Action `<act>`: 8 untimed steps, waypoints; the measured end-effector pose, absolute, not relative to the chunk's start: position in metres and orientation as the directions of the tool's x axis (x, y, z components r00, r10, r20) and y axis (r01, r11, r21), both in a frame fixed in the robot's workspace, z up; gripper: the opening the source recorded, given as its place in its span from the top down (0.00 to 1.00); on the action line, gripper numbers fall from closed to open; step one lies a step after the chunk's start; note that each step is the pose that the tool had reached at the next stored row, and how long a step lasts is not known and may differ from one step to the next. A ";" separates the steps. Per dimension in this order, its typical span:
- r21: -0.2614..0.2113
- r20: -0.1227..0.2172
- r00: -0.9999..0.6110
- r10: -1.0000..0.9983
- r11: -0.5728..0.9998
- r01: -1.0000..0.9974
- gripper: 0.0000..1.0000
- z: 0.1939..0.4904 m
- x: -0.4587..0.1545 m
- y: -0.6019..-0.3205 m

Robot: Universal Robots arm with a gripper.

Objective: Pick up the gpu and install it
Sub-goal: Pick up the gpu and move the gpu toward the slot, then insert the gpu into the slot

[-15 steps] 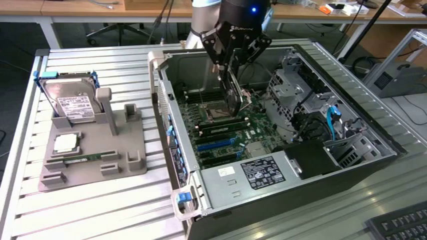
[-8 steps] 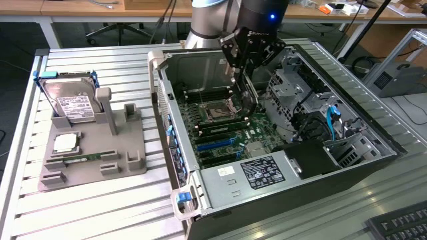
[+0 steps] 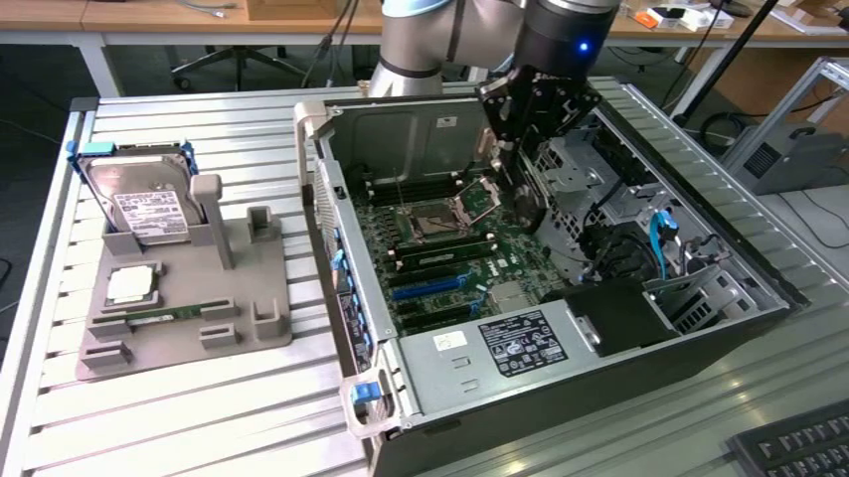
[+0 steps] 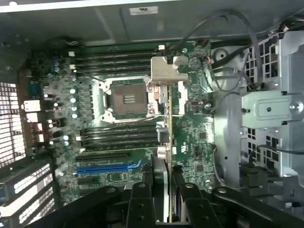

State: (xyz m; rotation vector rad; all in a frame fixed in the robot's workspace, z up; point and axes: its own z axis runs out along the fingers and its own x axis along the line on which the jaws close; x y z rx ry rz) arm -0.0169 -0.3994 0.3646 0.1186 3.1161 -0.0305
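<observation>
Hanging from hand (image 4: 164, 199), gpu (image 4: 169, 123) upright; bracket (image 4: 167, 71) apparently toward the case's far wall.

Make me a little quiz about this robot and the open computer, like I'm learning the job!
1. True or false: the robot's hand is shut on the thin green graphics card with a silver metal end bracket.
2. The card hangs over: A) a keyboard, B) the green motherboard, C) a chair?
3. Fill in: the boxy silver hard drive with a white label stands in a grey plastic holder on the exterior view's ____.
Key: 1 true; 2 B; 3 left.
</observation>
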 end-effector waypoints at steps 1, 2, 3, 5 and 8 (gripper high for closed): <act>-0.019 -0.024 -0.997 0.076 0.997 0.076 0.73 0.365 -0.015 -0.399; -0.019 -0.024 -0.997 0.076 0.997 0.076 0.73 0.365 -0.015 -0.399; -0.019 -0.024 -0.997 0.076 0.997 0.076 0.73 0.365 -0.015 -0.399; -0.019 -0.024 -0.997 0.076 0.997 0.076 0.73 0.365 -0.015 -0.399; -0.019 -0.024 -0.999 0.039 0.999 0.040 0.73 0.364 -0.015 -0.399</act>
